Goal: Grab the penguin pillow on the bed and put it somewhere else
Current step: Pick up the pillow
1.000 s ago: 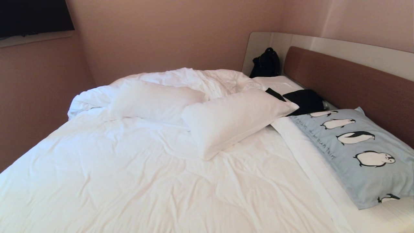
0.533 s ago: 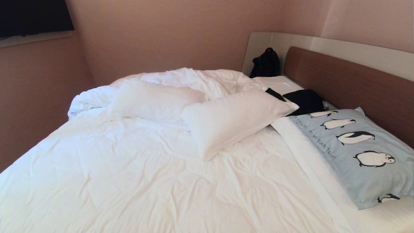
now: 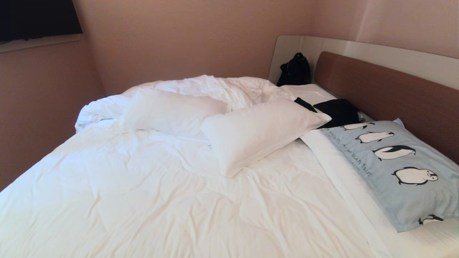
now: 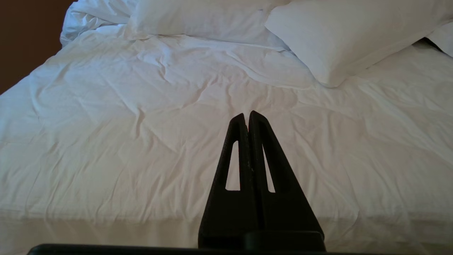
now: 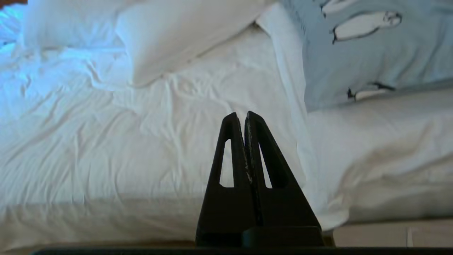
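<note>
While closed, right tool (image 5: 244, 117) points short of penguin pillow (image 5: 375, 53).

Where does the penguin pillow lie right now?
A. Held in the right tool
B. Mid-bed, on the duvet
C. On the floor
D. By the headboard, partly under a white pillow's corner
D: the penguin pillow lies along the headboard, its far end tucked under a white pillow.

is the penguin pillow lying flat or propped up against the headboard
Lying flat: the penguin pillow rests face up on the bed, printed penguins facing upward, beside the headboard.
</note>
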